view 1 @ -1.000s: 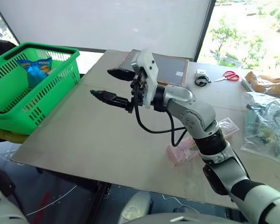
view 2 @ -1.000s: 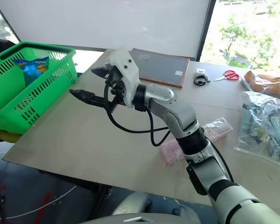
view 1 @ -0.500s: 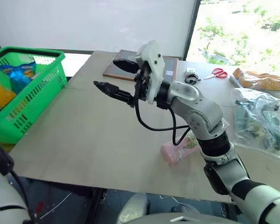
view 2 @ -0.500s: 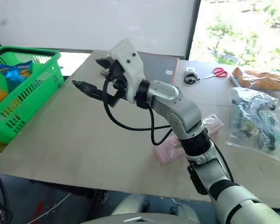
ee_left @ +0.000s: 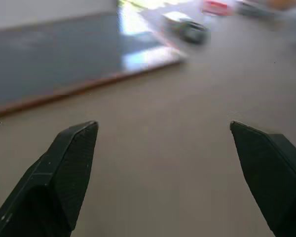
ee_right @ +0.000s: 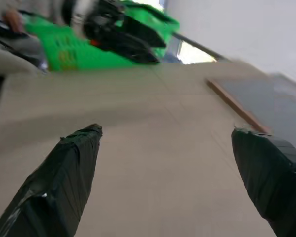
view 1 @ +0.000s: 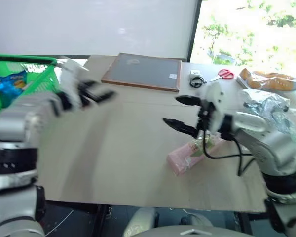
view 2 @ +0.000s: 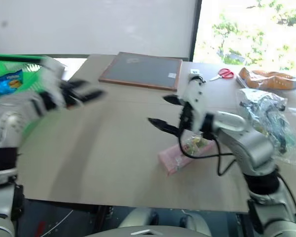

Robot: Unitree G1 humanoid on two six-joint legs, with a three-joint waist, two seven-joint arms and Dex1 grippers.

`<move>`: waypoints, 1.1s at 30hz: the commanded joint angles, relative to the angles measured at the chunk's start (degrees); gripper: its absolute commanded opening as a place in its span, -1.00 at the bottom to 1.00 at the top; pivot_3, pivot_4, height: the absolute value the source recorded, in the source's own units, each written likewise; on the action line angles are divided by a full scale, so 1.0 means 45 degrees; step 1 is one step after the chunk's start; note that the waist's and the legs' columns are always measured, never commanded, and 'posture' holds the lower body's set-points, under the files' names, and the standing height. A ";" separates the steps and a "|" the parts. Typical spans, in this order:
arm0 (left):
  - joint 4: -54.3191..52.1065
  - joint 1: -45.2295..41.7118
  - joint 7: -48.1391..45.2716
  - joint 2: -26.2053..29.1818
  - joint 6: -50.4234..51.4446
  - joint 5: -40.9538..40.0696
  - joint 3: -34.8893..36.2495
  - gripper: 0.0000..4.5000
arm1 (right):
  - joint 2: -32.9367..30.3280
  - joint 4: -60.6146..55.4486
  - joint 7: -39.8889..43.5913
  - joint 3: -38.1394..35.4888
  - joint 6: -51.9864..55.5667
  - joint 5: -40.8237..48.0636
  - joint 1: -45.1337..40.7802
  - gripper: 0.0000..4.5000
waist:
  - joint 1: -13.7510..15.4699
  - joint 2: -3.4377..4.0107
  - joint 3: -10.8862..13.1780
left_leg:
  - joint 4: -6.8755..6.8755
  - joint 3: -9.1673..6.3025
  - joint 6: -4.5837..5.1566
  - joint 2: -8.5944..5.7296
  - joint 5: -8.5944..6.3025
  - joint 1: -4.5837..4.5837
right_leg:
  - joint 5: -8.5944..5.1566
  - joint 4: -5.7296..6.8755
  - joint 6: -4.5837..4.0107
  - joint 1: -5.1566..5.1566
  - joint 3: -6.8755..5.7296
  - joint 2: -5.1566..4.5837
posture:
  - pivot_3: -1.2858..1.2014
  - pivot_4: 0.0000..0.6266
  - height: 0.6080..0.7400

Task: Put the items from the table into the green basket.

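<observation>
- Left eye view: the long pink flat box in clear wrap (view 1: 193, 154) lies on the pale beige wooden table (view 1: 113, 148), just below the right tool (view 1: 181, 111), whose black fingers stand wide and empty. It looks light and stiff, its wrap probably slippery; best pinched across the narrow width, mid-length.
- Right eye view: the box's long axis runs diagonally, far end away from the bright green slotted plastic basket (view 2: 19, 59).
- Left wrist view: the left tool (ee_left: 167, 163) is wide, holding nothing.
- Right wrist view: fingers wide over bare table.

desk (view 1: 113, 148) is showing smooth matt pale wood | green basket (view 1: 37, 69) is looking like glossy slotted plastic | pink box (view 1: 190, 155) is glinting under clear wrap | board (view 1: 140, 71) is showing a wood frame around a dark, slightly shiny panel
</observation>
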 commanded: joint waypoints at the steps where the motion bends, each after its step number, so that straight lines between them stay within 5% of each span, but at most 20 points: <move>1: -0.1670 -0.1111 0.0227 -0.0825 0.2482 -0.0798 -0.1486 0.96 | -0.1730 -0.2878 0.0369 -0.2753 0.1064 0.1636 0.2322 1.00 | -0.0483 0.0116 0.0070 | 0.0007 -0.0006 0.0000 0.0002 0.0000 -0.0001 | -0.0002 0.0004 0.0002 0.0008 0.0007 0.0003 | 0.00 -0.85 1.00; 9: 0.0036 -0.3581 -0.0153 -0.3034 0.3959 0.0230 -0.4948 0.96 | -0.3380 -0.5614 0.0051 -0.7931 0.1311 0.4182 0.8381 1.00 | -0.2240 0.0390 0.0255 | 0.0059 0.0012 0.0108 0.0039 -0.0063 0.0086 | -0.0005 -0.0049 0.0003 0.0163 0.0054 0.0056 | -0.19 -0.70 1.00; 13: 0.1077 -0.4271 -0.0200 -0.3885 0.3855 0.1168 -0.6412 0.96 | -0.3843 -0.5614 -0.0703 -0.8501 0.0150 0.4515 1.0020 1.00 | -0.2526 0.0485 0.0402 | 0.0087 0.0015 0.0175 0.0041 -0.0102 0.0194 | -0.0003 -0.0186 0.0011 0.0343 0.0060 0.0055 | -0.23 -0.66 1.00; 24: 0.2063 -0.4020 -0.0176 -0.5028 0.2578 0.3898 -0.9602 0.96 | -0.4904 -0.5614 -0.2422 -0.7707 -0.2245 0.4973 1.1582 1.00 | -0.2668 0.0515 0.0513 | 0.0108 0.0052 0.0235 0.0039 -0.0142 0.0154 | -0.0006 -0.0233 0.0059 0.0336 0.0084 0.0045 | -0.26 -0.62 1.00; 28: 0.2123 -0.3576 -0.0649 -0.4984 0.1653 0.4596 -0.9910 0.24 | -0.5183 -0.5614 -0.2574 -0.7404 -0.2564 0.4878 1.1649 1.00 | -0.2605 0.0517 0.0513 | 0.0111 0.0062 0.0248 0.0039 -0.0150 0.0174 | -0.0004 -0.0250 0.0070 0.0356 0.0089 0.0037 | -0.26 -0.61 1.00; 31: 0.1788 -0.3361 -0.0758 -0.5031 0.1428 0.4505 -0.8755 -0.22 | -0.5301 -0.5614 -0.2642 -0.7150 -0.2571 0.4644 1.1504 1.00 | -0.2545 0.0539 0.0525 | 0.0105 0.0055 0.0263 0.0040 -0.0161 0.0230 | -0.0004 -0.0305 0.0076 0.0426 0.0085 0.0036 | -0.25 -0.61 1.00; 33: 0.1348 -0.3265 -0.0814 -0.4945 0.1604 0.3910 -0.6847 -0.22 | -0.5261 -0.5610 -0.2793 -0.6727 -0.2473 0.4567 1.0731 1.00 | -0.2541 0.0570 0.0556 | 0.0106 0.0054 0.0270 0.0040 -0.0165 0.0228 | 0.0007 -0.0332 0.0096 0.0430 0.0087 0.0036 | -0.23 -0.63 1.00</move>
